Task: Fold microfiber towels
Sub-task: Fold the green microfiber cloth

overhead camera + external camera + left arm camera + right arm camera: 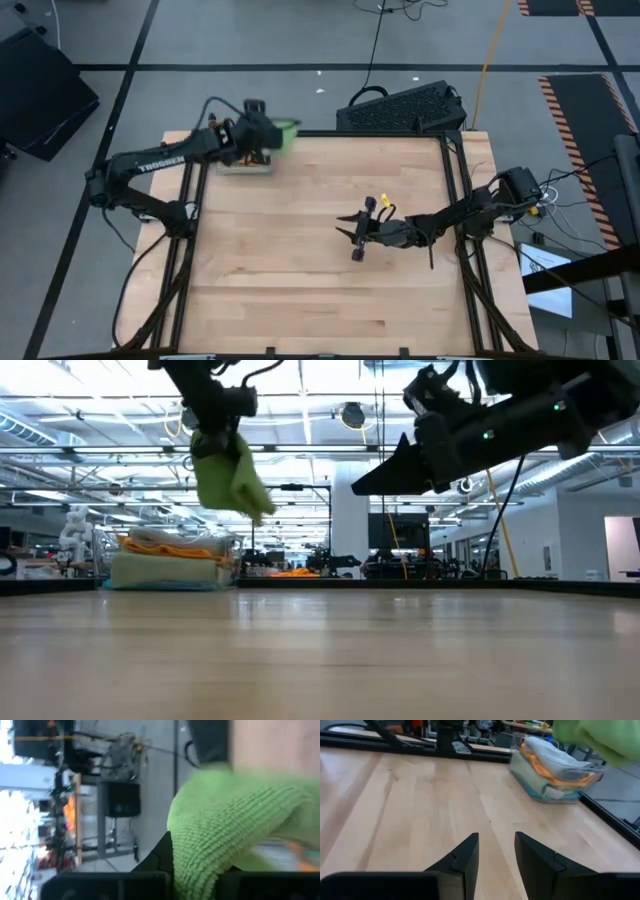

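The bright green towel (232, 480) hangs in the air from the left gripper (268, 135). The jaws are pinched shut on the top of it, and the rest droops down loose. It is up above the far left corner of the tabletop (310, 250), not touching the wood.

Just under it and a bit to the side sits a stack of folded towels (172, 560). From low down I can see a grey one on top, an orange one under that, a pale green one lower, and a thin blue edge at the very bottom. The stack is close to the black rail at the tabletop's edge.

The right gripper (357, 238) is out over the middle of the tabletop, well apart from the towel and the stack. Its jaws are a little way open and hold nothing. The wood below them is bare.

From above, the left arm hides most of the stack, so only the green towel and a bit of the pile show. The right wrist view shows the stack's layers best, with the green towel above it. The left wrist view is filled with fuzzy green cloth right at the jaws.
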Motion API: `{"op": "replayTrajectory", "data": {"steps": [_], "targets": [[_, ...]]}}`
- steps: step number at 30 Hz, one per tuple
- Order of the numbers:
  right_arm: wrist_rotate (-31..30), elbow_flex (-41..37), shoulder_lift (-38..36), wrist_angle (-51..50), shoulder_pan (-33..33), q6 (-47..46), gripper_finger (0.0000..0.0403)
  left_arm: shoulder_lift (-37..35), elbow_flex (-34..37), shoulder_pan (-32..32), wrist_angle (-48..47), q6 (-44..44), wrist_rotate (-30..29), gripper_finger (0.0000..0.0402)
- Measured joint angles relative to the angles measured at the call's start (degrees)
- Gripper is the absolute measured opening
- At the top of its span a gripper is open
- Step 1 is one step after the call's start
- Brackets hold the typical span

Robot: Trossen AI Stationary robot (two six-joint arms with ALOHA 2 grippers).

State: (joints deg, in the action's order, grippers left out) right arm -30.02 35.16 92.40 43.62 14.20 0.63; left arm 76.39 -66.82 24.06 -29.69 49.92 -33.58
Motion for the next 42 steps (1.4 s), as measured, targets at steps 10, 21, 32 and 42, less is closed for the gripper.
{"op": "replayTrajectory", "data": {"steps": [10,21,32,42], "targets": [[0.43,0.0,0.04,2.14,-7.27,-0.72,0.0116,0.07,-0.12,12.98,-1.61,2.85,5.91,0.0015],[23.91,12.06,0.49,-4.21,-24.48,-1.77,0.0144,0.07,-0.12,15.82,-6.73,-1.63,7.65,0.0013],[42.19,28.74,8.37,-13.84,-33.85,3.58,0.0165,0.09,-0.12,14.96,-10.7,-3.42,7.48,0.0006],[39.97,27.43,6.6,-16.58,-33.07,4.15,0.0171,-4.48,-0.58,11.03,-14.71,-11.85,6.73,0.0005]]}}
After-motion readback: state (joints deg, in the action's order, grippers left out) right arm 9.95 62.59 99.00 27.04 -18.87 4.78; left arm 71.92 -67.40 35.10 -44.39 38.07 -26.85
